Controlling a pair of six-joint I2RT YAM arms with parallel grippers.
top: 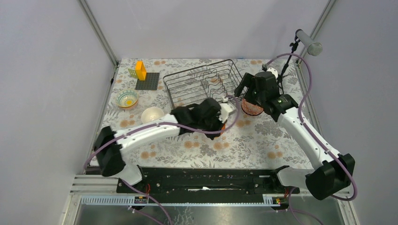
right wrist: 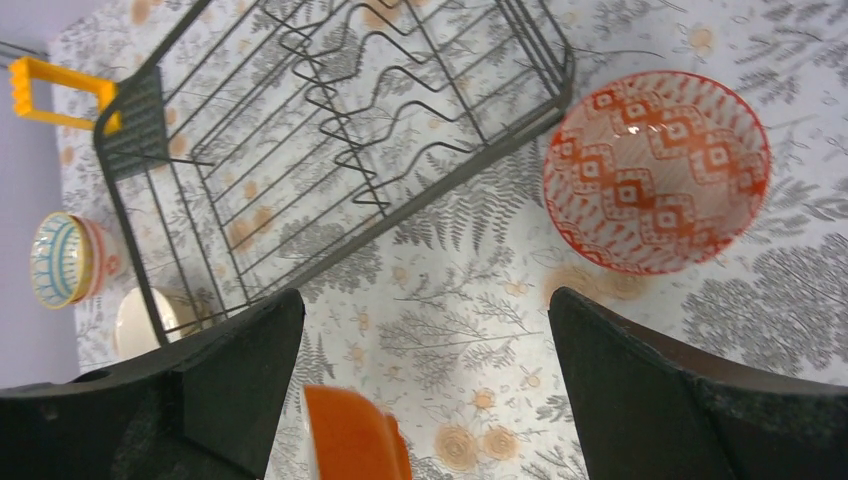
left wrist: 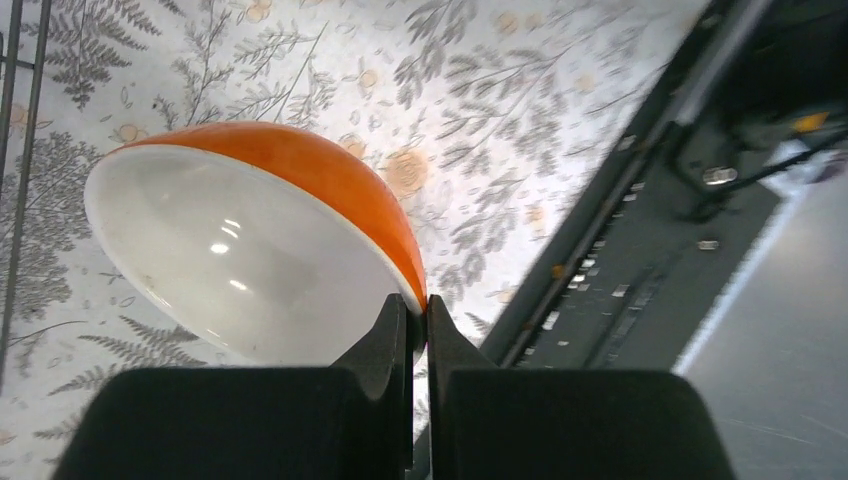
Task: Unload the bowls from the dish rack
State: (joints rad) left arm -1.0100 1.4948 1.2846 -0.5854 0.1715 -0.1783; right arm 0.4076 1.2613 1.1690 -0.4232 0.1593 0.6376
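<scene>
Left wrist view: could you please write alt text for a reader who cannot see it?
The left gripper is shut on the rim of an orange bowl whose white inside faces the camera. Behind lie a floral tablecloth and, at right, the black base rail.

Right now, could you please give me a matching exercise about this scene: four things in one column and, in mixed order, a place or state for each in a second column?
Things:
1. orange bowl
2. red-patterned bowl
3. dish rack
4. right gripper

Places or states:
A. open, holding nothing
B. pinched at its rim by the left gripper
C. has no bowl inside
D. standing upright on the table, just outside the rack

Right pairs: 1-B, 2-D, 3-C, 4-A.
</scene>
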